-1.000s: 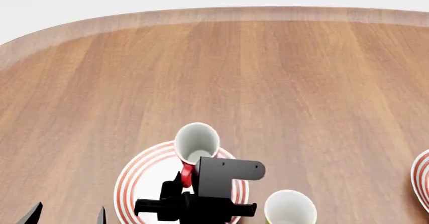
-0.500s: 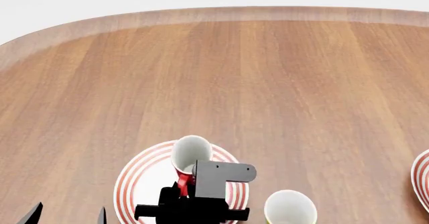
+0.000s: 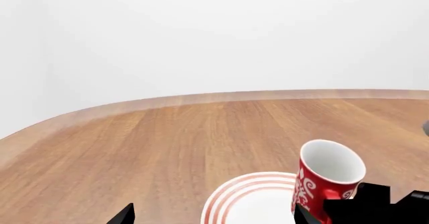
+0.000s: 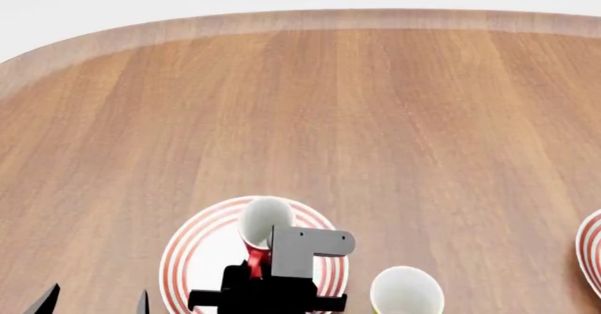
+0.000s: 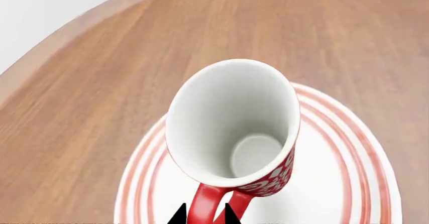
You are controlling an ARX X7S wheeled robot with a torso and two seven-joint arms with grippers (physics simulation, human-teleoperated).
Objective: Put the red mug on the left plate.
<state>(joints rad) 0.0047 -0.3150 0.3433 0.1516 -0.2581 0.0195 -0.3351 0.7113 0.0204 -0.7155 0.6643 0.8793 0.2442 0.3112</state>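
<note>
At the lower centre of the head view, the right gripper (image 5: 204,215), jaws clenched on the handle, has lowered the tall red floral-patterned mug (image 4: 264,224) over the white red-ringed left plate (image 4: 193,254); release seems near. The left gripper (image 4: 94,303) idles, jaws spread. Beyond lies bare wooden surface (image 4: 310,103).
</note>
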